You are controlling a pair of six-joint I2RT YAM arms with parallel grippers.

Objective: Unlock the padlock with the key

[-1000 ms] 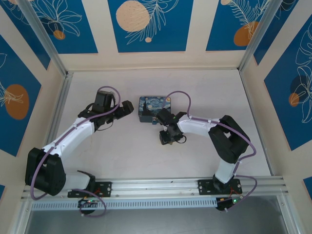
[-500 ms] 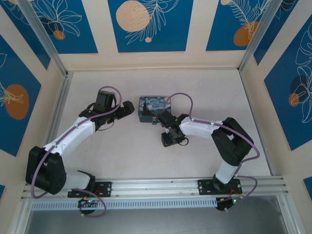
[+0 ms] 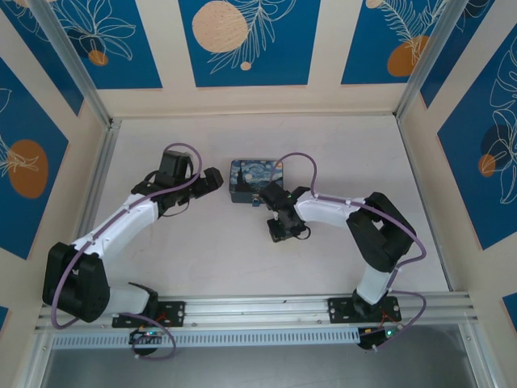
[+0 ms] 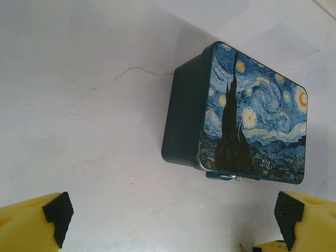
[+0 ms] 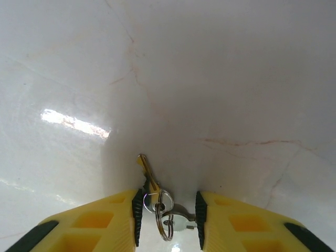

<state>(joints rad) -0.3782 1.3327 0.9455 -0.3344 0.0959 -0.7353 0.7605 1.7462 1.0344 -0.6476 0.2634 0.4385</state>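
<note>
Right gripper [image 5: 168,220]: jaws narrow, bracketing the key bunch at the lower centre of the right wrist frame. Pads sit just beside the key ring [image 5: 164,206] on both sides, and I can't tell if they actually have a bite. The key [image 5: 146,172] lies flat on the table [image 5: 236,79], with its blade pointing up and left past the fingertips. A second, silvery key [image 5: 177,221] hangs on the same ring, deeper between the jaws. Left gripper [image 4: 171,214]: spread wide, holding nothing, hovering short of the tin [image 4: 252,115]. The padlock [image 4: 224,176] is the small dark blue piece at the lower edge of the tin's lid, lower right of the left wrist frame. It's too small to make out the keyhole or the shackle state.

Risks as I see them:
- The pinch may land on the ring or the silvery key rather than the key's bow. The blade would then dangle and swing, and couldn't be aimed at the keyhole.
- A thin key flat on a slick table may skate out, or the pads may ride over it, giving an empty close.
- With two keys on the ring, the spare can foul the lock body during insertion.
- Nothing restrains the tin or the padlock. Any insertion push could slide the tin or swivel the lock unless the left arm braces it first.

Writing: none readable. There's no brand or label on the tin, only the Starry Night painting print on the lid. No visible stamping on the keys.
</note>
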